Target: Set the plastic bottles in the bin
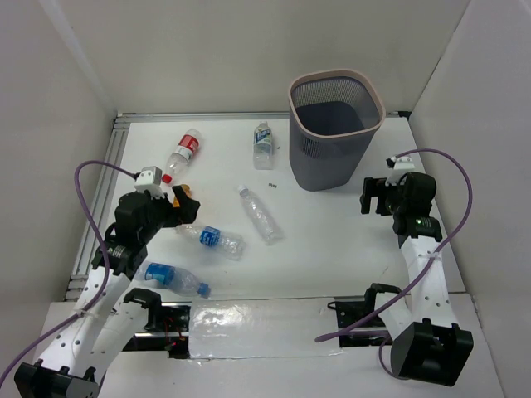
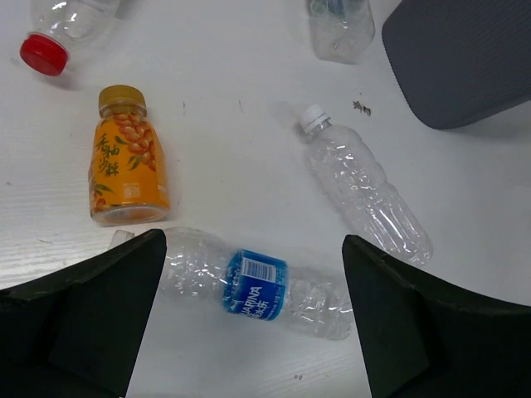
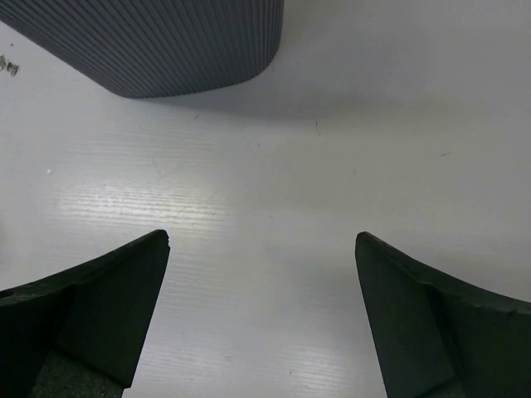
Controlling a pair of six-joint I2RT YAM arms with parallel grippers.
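Note:
Several clear plastic bottles lie on the white table. A red-capped one [image 1: 184, 153] and a blue-labelled one [image 1: 263, 145] lie at the back, and an unlabelled one [image 1: 259, 213] lies in the middle. Another blue-labelled bottle [image 1: 214, 239] lies left of centre, and a third [image 1: 176, 280] sits near the front. The dark mesh bin [image 1: 328, 162] stands upright at the back right. My left gripper [image 2: 253, 242] hangs open above the blue-labelled bottle [image 2: 257, 284], apart from it. My right gripper [image 3: 261, 240] is open over bare table, just right of the bin [image 3: 166, 41].
An orange juice bottle [image 2: 126, 162] lies beside my left gripper, partly hidden in the top view. White walls enclose the table on three sides. A metal rail [image 1: 104, 191] runs along the left edge. Purple cables loop from both arms.

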